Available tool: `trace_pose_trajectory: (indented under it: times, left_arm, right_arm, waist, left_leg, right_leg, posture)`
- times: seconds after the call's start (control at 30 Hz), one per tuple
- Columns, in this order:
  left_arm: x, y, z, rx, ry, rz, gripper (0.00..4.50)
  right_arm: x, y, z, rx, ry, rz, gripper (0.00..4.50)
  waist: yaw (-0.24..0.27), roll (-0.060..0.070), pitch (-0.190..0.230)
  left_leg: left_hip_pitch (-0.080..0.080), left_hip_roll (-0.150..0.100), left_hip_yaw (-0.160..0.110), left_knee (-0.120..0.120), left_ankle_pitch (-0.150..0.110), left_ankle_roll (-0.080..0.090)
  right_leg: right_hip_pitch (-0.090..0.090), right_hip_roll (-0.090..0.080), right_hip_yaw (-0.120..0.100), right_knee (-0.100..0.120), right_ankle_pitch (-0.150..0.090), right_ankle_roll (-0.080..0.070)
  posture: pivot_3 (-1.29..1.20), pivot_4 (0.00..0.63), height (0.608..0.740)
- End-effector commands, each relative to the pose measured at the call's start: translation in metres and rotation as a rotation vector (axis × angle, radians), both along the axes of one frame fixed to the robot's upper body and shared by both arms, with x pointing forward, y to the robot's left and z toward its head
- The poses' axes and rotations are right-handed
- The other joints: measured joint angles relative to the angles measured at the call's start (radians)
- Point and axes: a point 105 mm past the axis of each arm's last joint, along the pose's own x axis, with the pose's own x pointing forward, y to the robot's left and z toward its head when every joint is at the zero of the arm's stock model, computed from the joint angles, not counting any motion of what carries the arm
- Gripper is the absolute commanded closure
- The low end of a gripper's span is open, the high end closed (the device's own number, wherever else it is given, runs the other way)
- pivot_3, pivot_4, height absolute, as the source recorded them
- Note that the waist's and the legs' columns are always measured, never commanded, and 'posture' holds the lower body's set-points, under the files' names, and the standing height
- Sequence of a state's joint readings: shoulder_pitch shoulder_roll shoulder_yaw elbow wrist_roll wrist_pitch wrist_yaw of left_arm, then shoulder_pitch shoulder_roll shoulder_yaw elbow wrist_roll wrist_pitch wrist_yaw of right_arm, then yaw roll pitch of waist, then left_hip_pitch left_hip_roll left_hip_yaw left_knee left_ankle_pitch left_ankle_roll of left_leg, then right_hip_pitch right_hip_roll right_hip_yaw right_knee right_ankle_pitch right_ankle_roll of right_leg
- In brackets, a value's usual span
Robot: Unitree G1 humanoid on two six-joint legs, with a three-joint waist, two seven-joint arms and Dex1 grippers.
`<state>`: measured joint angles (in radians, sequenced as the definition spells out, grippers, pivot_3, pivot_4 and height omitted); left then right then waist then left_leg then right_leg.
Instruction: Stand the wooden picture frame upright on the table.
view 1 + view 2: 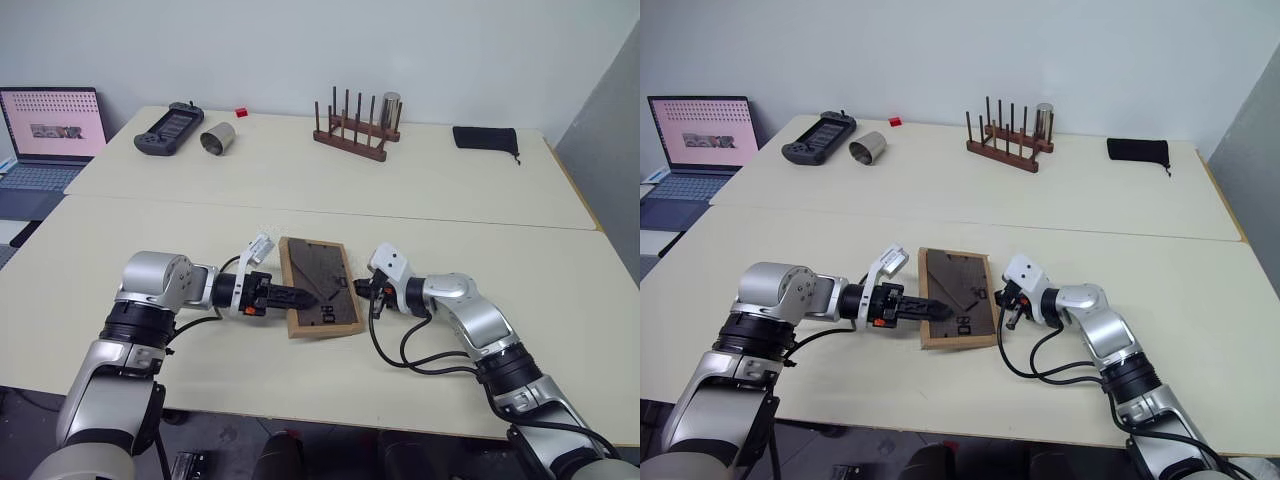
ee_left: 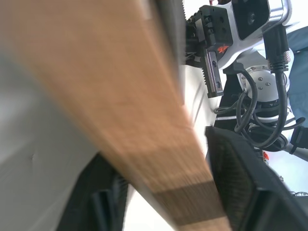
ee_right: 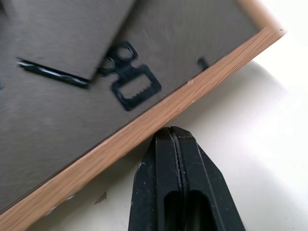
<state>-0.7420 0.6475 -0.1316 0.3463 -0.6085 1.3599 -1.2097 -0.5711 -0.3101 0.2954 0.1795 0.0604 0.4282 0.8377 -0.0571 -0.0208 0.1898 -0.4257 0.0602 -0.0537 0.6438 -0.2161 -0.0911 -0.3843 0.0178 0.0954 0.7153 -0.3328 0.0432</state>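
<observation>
Your wooden picture frame (image 1: 319, 286) lies back-up on table (image 1: 500, 330), near front edge. Left gripper (image 1: 303, 297) straddles its left rail, grip unconfirmed. Right gripper (image 3: 177, 149) clenched empty, tips against right rail.

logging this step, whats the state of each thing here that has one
wooden picture frame: lying back-up on the table, left edge between the left gripper's fingers
left gripper: closing on the frame's edge
right gripper: shut, tips at the frame's right edge
laptop: open, screen lit
metal cup: on its side
peg rack: upright
</observation>
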Motion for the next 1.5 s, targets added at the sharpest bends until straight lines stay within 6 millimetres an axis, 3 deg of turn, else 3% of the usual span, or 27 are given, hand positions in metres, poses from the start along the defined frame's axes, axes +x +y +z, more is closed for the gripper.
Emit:
trace_pose_trajectory:
  times: [0.03,0.2,0.3,0.47,0.5,0.7,0.93,1.07,1.27,1.5]
  left_arm:
    - [0.003,-0.003,0.008,-0.014,-0.062,-0.007,3.03]
    - [0.005,-0.001,0.012,-0.005,-0.115,0.005,3.21]
    - [0.008,0.002,0.026,-0.005,-0.202,0.005,3.21]
    - [0.020,0.005,0.041,-0.015,-0.315,0.061,3.21]
    - [0.022,0.005,0.041,-0.015,-0.326,0.072,3.21]
    - [0.027,0.005,0.038,0.015,-0.380,0.096,3.21]
    - [0.028,-0.003,0.038,0.016,-0.404,0.076,3.21]
    - [0.029,-0.005,0.039,0.015,-0.412,0.074,3.21]
    - [0.029,-0.007,0.040,0.017,-0.421,0.074,3.21]
    - [0.024,0.002,0.037,0.025,-0.391,0.082,3.21]
  right_arm:
    - [0.001,0.003,0.013,0.029,-0.036,0.001,4.50]
    - [0.003,-0.007,0.021,0.047,-0.043,-0.021,4.50]
    - [0.006,-0.030,0.034,0.066,-0.041,-0.051,4.50]
    - [-0.003,-0.048,0.064,0.129,-0.022,-0.019,3.20]
    - [-0.007,-0.047,0.069,0.146,-0.013,0.004,2.82]
    - [-0.025,-0.021,0.108,0.264,0.009,0.124,1.54]
    - [-0.018,0.022,0.115,0.308,-0.010,0.153,0.02]
    - [-0.014,0.043,0.111,0.299,-0.012,0.171,0.02]
    - [-0.019,0.057,0.108,0.283,-0.036,0.219,0.02]
    - [-0.052,0.041,0.109,0.301,0.060,0.351,0.02]
  waist:
    - [0.000,0.000,0.000]
    - [0.000,0.000,0.000]
    - [0.001,0.000,0.000]
    - [0.003,0.000,0.000]
    - [0.001,0.000,0.000]
    - [-0.005,0.000,0.000]
    - [0.000,0.000,0.000]
    - [-0.001,0.000,0.000]
    - [0.000,0.000,0.000]
    - [0.000,0.000,0.000]
  left_leg:
    - [0.000,0.000,0.000,0.000,0.000,0.000]
    - [0.000,0.000,0.000,0.000,0.000,0.000]
    - [-0.001,0.000,0.000,0.000,0.000,0.000]
    - [-0.001,0.000,0.000,0.000,0.000,0.000]
    - [-0.001,0.000,0.000,0.000,0.000,0.000]
    - [-0.001,0.001,0.001,-0.001,0.000,0.000]
    - [-0.002,0.000,0.000,-0.001,0.000,0.000]
    - [-0.002,0.001,0.000,-0.001,0.000,0.000]
    - [-0.004,0.001,0.000,-0.001,0.000,0.000]
    - [-0.004,0.001,0.000,-0.001,0.000,0.000]
  right_leg:
    - [0.000,0.000,0.000,0.000,0.000,0.000]
    - [0.000,0.000,0.000,0.000,0.000,0.000]
    - [0.000,0.000,0.000,0.000,0.000,0.000]
    - [0.000,0.000,0.000,-0.001,0.000,0.000]
    - [-0.001,0.000,0.000,-0.001,0.000,0.000]
    - [-0.002,0.001,0.001,0.000,0.000,0.000]
    - [-0.002,0.000,0.001,-0.001,0.000,0.000]
    - [-0.003,0.001,0.000,-0.001,0.000,0.000]
    - [-0.004,0.000,0.000,-0.001,0.000,0.000]
    - [-0.004,0.000,0.000,-0.001,0.000,0.000]
  posture:
    - [0.00,0.150,0.740]
    - [0.00,0.150,0.740]
    - [0.00,0.150,0.740]
    - [0.00,0.150,0.740]
    - [0.00,0.150,0.740]
    - [0.00,0.150,0.740]
    - [0.00,0.150,0.740]
    - [0.00,0.150,0.740]
    - [0.00,0.150,0.740]
    - [0.00,0.150,0.740]
